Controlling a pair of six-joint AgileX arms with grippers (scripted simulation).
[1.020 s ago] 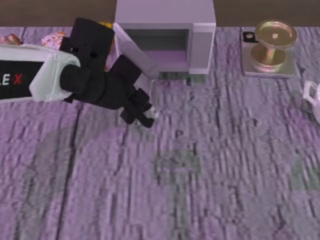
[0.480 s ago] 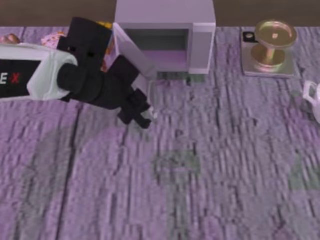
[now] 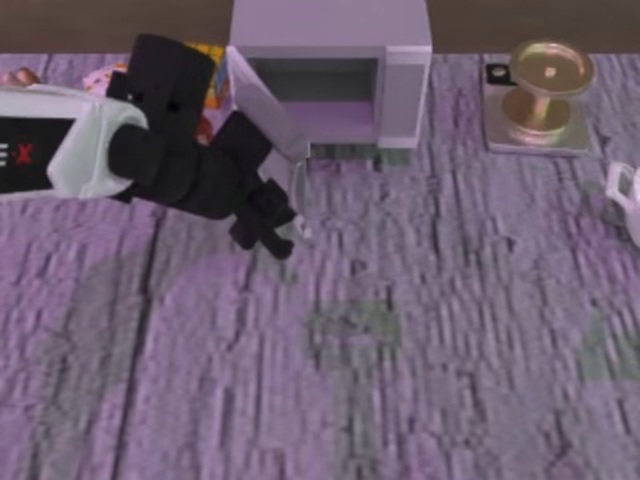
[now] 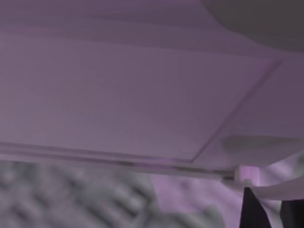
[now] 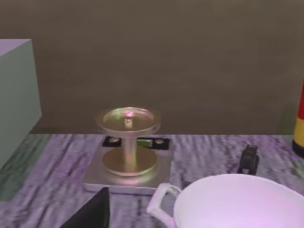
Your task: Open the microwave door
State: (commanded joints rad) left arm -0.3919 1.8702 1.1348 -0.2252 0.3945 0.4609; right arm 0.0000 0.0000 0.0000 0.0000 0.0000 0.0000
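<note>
The desk (image 3: pixel 420 340) fills nearly the whole top view. Its surface is a weathered wood grain of grey and purple streaks running up and down, with a dark crack on the left side and a few dull green patches near the middle and the right edge. Along the far edge a dark brown band (image 3: pixel 520 22) runs across. In the right wrist view a plain brown-grey wall (image 5: pixel 190 61) rises behind the desk, evenly lit and bare. Soft, broad shadows lie on the left half of the wood.
</note>
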